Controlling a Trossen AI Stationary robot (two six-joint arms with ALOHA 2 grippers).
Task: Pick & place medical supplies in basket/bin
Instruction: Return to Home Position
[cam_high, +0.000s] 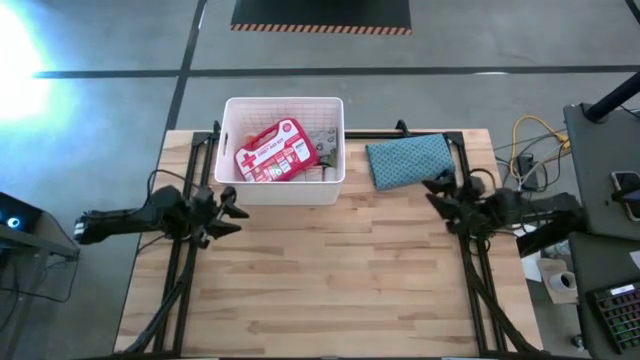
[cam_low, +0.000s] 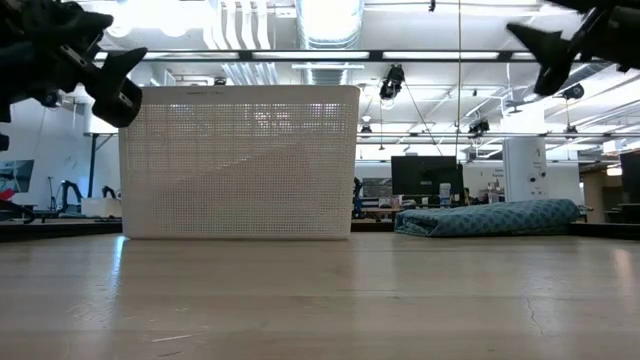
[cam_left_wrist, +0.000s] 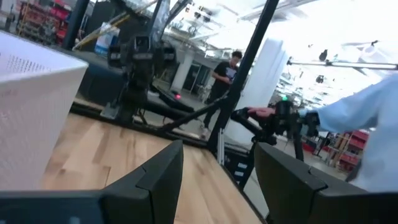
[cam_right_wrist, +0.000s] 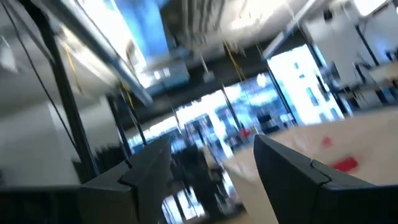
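1. Low view hides everything inside the white rectangular perforated plastic bin (cam_low: 240, 160); only its near wall shows. Both pincers are cut off at the upper corners of this view, the left pincer (cam_low: 105, 75) and the right pincer (cam_low: 560, 45).
2. High view shows the red first-aid case with a red cross on a white patch (cam_high: 272, 152) inside the bin (cam_high: 285, 101). Dark and grey items (cam_high: 322, 150) lie between the case and the bin's right wall, too small to identify.
3. Right wrist view is smeared. Its pincer (cam_right_wrist: 211, 177) shows a wide gap between its fingers (cam_right_wrist: 292, 171), and the red patches beyond cannot be identified.
4. Left wrist view catches one corner of the bin (cam_left_wrist: 31, 106), a person in dark clothes (cam_left_wrist: 227, 71) far off, and a pale sleeve (cam_left_wrist: 367, 121) cut off by the edge.
5. The bin stands at the far edge of the wooden tabletop (cam_high: 330, 290), left of centre, with its long axis running left to right. The case lies along that axis, slightly skewed, printed face up.
6. Count: one bin, one red case, and one blue-grey cloth pouch (cam_high: 408, 160) just right of the bin.
7. Two arms are at the tabletop's sides. The left pincer (cam_high: 238, 211) is spread wide and holds nothing, below the bin's left corner. The right pincer (cam_high: 433, 195) is also spread and holds nothing, near the pouch.
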